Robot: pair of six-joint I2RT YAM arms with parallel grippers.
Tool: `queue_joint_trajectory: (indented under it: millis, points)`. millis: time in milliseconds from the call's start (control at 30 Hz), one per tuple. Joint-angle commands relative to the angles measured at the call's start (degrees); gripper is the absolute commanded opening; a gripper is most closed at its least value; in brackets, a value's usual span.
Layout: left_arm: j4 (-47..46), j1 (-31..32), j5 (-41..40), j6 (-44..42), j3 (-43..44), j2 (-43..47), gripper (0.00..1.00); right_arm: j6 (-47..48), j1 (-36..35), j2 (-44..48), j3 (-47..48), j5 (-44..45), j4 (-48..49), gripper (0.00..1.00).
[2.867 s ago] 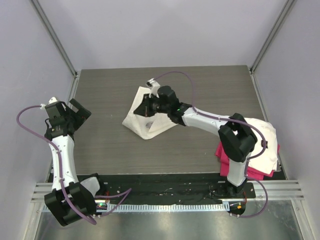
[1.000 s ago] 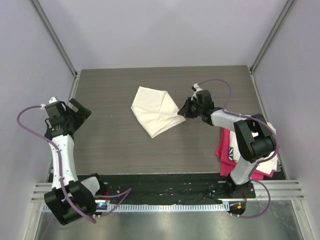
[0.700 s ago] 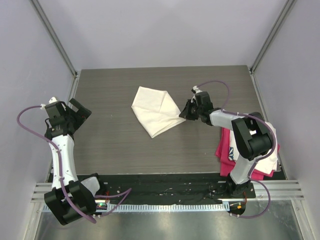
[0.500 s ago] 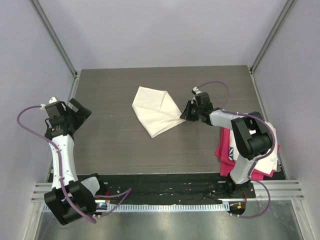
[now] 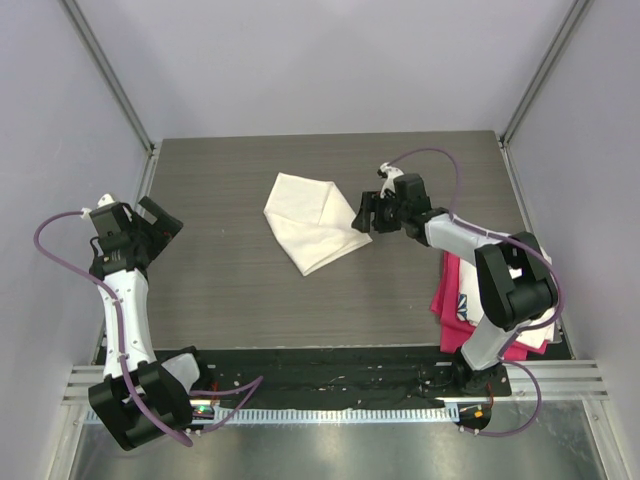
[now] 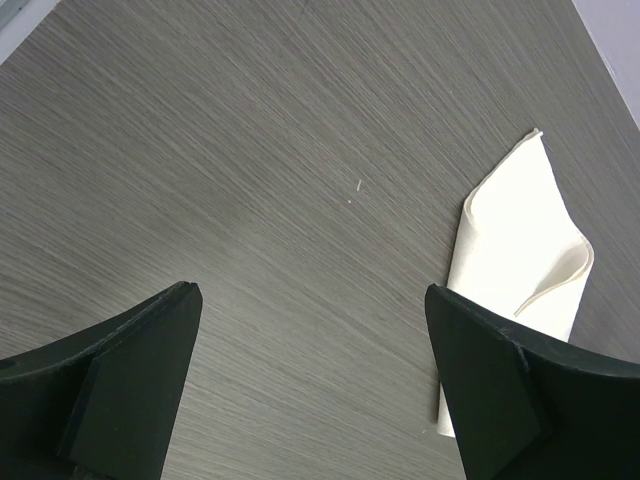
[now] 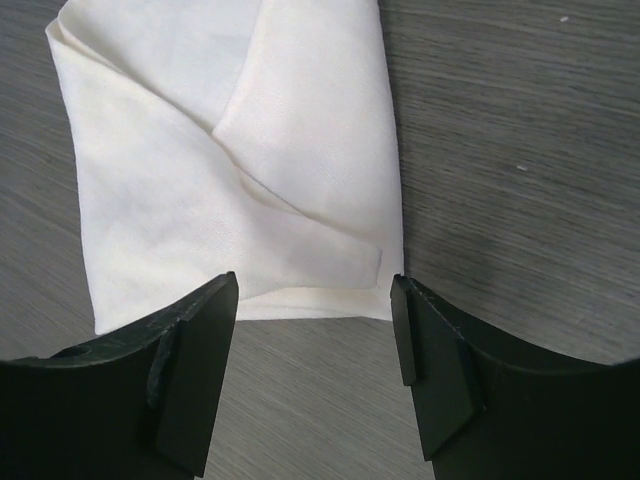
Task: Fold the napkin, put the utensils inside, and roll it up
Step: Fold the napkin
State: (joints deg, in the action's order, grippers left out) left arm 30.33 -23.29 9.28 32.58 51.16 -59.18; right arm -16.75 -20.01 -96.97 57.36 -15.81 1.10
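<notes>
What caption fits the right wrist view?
Open right gripper poised over the edge of the folded cream napkin on a gray table.

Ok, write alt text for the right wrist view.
A folded cream napkin lies flat on a dark wood-grain table, one flap crossing diagonally over the layer beneath. The right end effector is open at the bottom, its black jaws either side of the napkin's near edge, holding nothing.

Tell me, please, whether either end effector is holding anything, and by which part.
Nothing is held: right end effector open at the edge of the napkin, left end effector open over the table.
</notes>
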Motion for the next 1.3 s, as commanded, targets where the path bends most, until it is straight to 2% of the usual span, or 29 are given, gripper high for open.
queue_joint_trajectory:
  millis: [0,300,933,1067,1267]
  points:
    - [-2.0,-0.4,1.2,0.0,-0.3,0.1,1.00,8.0,0.1,0.4,2.5,-3.1,-0.8,0.72]
    - [-2.0,-0.4,1.4,0.1,-0.4,-0.3,1.00,10.3,-0.5,-3.3,3.8,-0.7,-2.2,0.73]
    - [-2.3,-0.4,2.3,0.3,-0.4,-0.6,1.00,9.4,-0.4,-8.6,6.2,-2.6,-2.4,0.71]
    - [-2.2,-0.4,2.2,0.3,-0.4,-0.6,1.00,9.2,-0.5,-9.2,7.2,-2.7,-3.3,0.65]
    - [-2.2,-0.4,2.4,0.3,-0.4,-0.5,1.00,8.8,-0.4,-11.4,9.4,-2.0,-7.5,0.47]
